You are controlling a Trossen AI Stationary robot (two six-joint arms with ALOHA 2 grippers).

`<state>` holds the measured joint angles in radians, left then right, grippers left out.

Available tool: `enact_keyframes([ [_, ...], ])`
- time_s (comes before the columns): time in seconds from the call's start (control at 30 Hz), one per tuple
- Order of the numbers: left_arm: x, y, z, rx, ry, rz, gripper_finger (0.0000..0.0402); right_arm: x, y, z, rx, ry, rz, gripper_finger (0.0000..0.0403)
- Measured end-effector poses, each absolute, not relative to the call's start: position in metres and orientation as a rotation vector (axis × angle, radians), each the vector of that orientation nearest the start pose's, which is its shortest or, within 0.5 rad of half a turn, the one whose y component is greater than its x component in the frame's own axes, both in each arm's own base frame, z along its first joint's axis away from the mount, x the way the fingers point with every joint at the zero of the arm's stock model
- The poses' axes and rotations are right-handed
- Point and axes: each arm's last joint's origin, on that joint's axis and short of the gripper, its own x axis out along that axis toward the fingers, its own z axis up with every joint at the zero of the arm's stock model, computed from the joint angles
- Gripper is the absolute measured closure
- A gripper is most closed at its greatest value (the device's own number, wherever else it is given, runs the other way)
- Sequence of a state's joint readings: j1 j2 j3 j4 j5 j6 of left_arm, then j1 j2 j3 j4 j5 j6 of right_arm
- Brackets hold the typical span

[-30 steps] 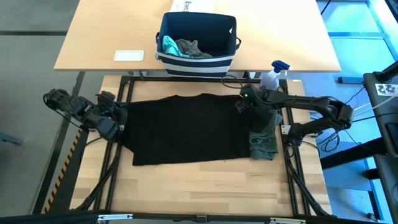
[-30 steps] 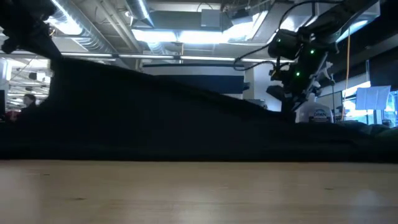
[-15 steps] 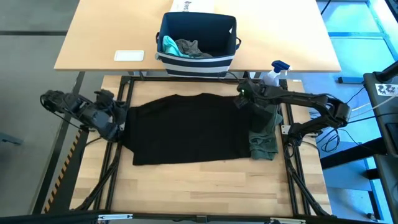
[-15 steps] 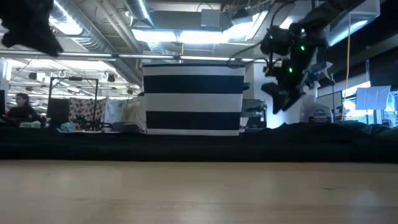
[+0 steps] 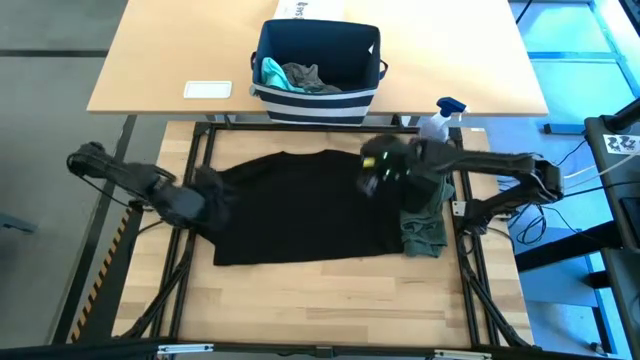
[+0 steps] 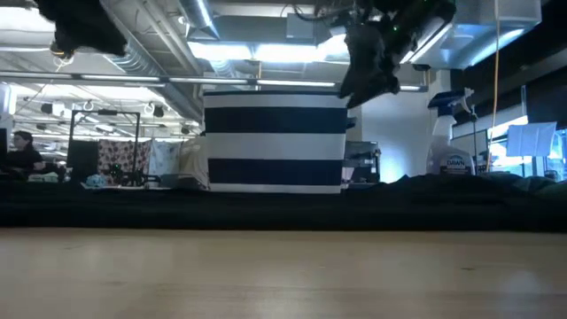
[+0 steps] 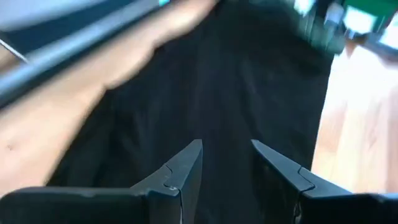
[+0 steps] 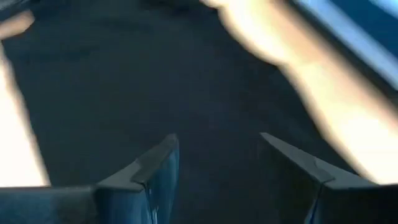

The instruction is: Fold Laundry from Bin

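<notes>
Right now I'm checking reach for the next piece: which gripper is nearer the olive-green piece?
Right. The right gripper hovers over the black T-shirt just beside the olive-green piece; the left gripper is at the shirt's far edge.

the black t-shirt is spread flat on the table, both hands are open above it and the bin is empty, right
Not quite: the bin isn't empty. The high view shows a teal piece and a grey piece inside. The black T-shirt does lie flat, with the left hand and right hand open above it.

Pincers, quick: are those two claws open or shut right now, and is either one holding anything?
Left pincer: open, holding nothing, above the black T-shirt.
Right pincer: open, holding nothing, also over the black T-shirt.
</notes>
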<state>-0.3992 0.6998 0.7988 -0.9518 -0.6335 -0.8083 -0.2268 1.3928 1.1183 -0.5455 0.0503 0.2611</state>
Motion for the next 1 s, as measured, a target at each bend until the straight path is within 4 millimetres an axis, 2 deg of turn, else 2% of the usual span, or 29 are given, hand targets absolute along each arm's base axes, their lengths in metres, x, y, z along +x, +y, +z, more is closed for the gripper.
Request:
enact_keyframes([
  [0.13, 0.139, -0.044, 0.252, -0.326, 0.786, 0.431, 0.0276, 0.298, -0.021, 0.260, 0.271, 0.896, -0.240, 0.0187],
  [0.23, 0.150, -0.051, 0.227, -0.332, 0.922, 0.415, 0.0276, 0.301, 0.008, 0.233, 0.276, 0.980, -0.195, 0.0188],
  [0.37, 0.152, -0.055, 0.191, -0.351, 1.084, 0.463, 0.0276, 0.294, 0.037, 0.192, 0.312, 1.124, -0.215, 0.0188],
  [0.5, 0.150, -0.060, 0.162, -0.386, 1.186, 0.466, 0.0276, 0.283, 0.057, 0.167, 0.301, 1.182, -0.235, 0.0188],
  [0.73, 0.154, -0.073, 0.143, -0.424, 1.286, 0.397, 0.0276, 0.268, 0.083, 0.152, 0.174, 1.154, -0.221, 0.0188],
  [1.0, 0.155, -0.091, 0.133, -0.463, 1.322, 0.379, 0.0276, 0.246, 0.102, 0.131, 0.164, 1.142, -0.200, 0.0188],
])
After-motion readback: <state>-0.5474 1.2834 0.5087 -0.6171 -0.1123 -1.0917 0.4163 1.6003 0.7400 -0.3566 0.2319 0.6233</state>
